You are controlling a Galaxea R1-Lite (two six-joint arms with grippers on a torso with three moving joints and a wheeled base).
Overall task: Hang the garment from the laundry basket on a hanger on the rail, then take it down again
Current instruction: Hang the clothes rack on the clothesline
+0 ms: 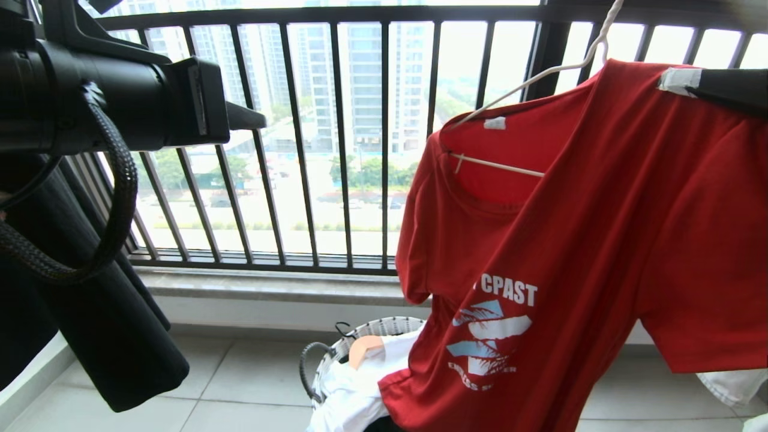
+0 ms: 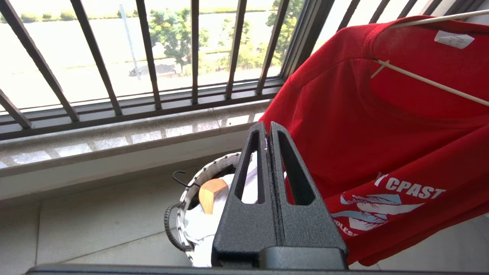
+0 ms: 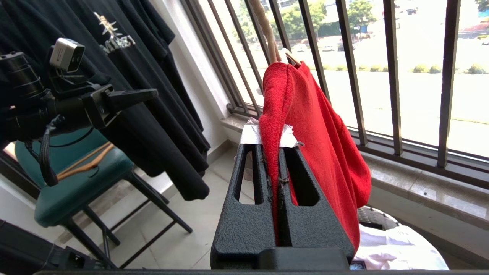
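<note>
With the right gripper (image 3: 272, 151) clamped on the red printed T-shirt (image 1: 600, 240) and the closed, empty left gripper (image 2: 267, 131) clear, settle its shoulder evenly over the thin cream-white wire hanger (image 1: 540, 75).

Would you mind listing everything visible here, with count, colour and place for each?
T-shirt: one, red with white lettering, draped on the hanger, hem reaching the basket.
Hanger: one, cream-white wire, through the T-shirt's neck.
Basket: one, white-and-black woven, on the floor below the T-shirt.
White clothes: a pile, white, inside the basket.
Wooden hanger: one, tan, in the basket.
Black shirts: several, hanging at the left.
Chair: one, teal seat, under the black shirts.
Railing: dark bars across the window.
Left gripper: black, shut, empty, beside the T-shirt.
Right gripper: black, fingers shut on the T-shirt's shoulder.
</note>
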